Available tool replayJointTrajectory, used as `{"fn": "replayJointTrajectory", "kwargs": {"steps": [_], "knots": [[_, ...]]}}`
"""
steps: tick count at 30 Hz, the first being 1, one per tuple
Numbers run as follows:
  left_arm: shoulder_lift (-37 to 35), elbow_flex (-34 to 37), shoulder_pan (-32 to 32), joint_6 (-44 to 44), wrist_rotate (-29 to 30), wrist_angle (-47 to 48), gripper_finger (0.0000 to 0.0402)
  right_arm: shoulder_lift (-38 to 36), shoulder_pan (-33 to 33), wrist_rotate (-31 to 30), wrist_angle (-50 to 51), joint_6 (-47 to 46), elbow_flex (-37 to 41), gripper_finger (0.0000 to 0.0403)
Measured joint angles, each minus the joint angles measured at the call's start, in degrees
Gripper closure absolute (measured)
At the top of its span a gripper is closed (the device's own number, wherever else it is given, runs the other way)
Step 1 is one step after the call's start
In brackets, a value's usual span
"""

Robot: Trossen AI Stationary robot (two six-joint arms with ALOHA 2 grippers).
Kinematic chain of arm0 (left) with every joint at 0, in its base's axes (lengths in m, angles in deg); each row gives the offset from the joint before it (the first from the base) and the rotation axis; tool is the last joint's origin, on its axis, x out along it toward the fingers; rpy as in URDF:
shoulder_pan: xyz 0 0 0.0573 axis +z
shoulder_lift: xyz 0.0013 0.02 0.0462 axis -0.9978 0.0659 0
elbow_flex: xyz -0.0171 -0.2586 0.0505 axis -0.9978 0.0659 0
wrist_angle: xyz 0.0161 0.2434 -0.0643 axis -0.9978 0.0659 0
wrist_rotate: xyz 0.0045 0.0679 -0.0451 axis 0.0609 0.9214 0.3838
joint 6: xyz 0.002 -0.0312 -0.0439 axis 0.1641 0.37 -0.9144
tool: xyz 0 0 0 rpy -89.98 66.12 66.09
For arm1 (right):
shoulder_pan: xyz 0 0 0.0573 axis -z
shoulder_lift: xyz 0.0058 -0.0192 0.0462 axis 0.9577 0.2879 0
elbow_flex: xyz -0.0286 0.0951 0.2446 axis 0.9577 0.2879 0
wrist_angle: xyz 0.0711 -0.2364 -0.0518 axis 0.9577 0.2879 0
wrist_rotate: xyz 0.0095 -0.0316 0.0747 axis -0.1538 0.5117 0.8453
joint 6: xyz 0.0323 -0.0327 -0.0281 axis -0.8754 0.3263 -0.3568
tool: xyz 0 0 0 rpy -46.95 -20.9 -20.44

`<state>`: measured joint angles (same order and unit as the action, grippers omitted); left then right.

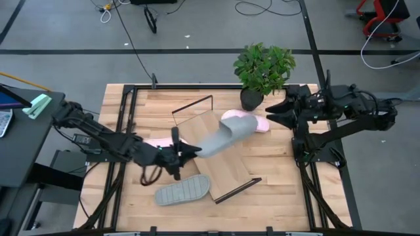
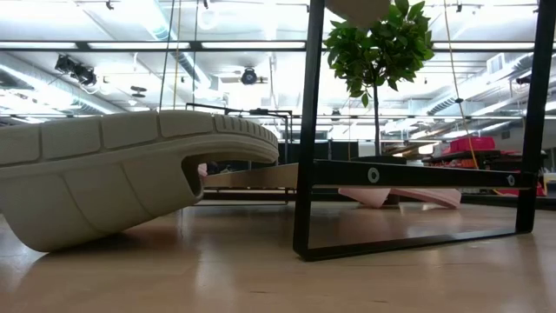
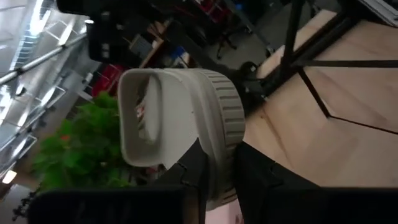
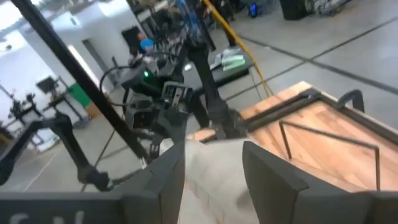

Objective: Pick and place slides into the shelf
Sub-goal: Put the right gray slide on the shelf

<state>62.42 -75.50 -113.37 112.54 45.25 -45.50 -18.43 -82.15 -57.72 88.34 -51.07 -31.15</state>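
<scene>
Left gripper (image 1: 187,152): fingers clenched on the heel of a grey-green slide (image 1: 226,136), carried above the shelf (image 1: 226,167), toe toward the plant (image 1: 264,69).
Held slide, wrist view: strap (image 3: 146,118) open toward the plant, ridged sole edge between the fingers (image 3: 261,180).
Right gripper (image 1: 274,109): fingers spread with nothing between them, beside the plant pot, off the shelf.
Second grey-green slide (image 1: 182,191): sole up at the shelf's near corner.
Pink slide (image 1: 259,121): at the shelf's far edge.
Open room: bare tabletop (image 1: 282,177) on the right.

Left pincer (image 1: 187,153) clamped mid-table; right pincer (image 1: 275,109) parted, raised.
</scene>
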Motion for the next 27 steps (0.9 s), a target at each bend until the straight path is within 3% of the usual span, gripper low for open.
{"fn": "replayJointTrajectory", "kwargs": {"steps": [5, 14, 27], "knots": [[7.82, -5.56, -0.11, -0.57, -0.01, 1.90, 0.0347, -0.04, 0.00, 1.85, 0.94, -0.01, 0.00, 0.0238], [16.52, -12.85, -0.14, -10.80, -0.46, 13.97, 0.0344, -0.02, -0.02, 4.62, 1.39, 1.18, 0.00, 0.0238], [18.46, -12.91, 0.10, -10.51, -14.95, 22.20, 0.0349, 2.28, -0.02, 5.03, 1.74, 1.97, 0.00, 0.0238]]}}
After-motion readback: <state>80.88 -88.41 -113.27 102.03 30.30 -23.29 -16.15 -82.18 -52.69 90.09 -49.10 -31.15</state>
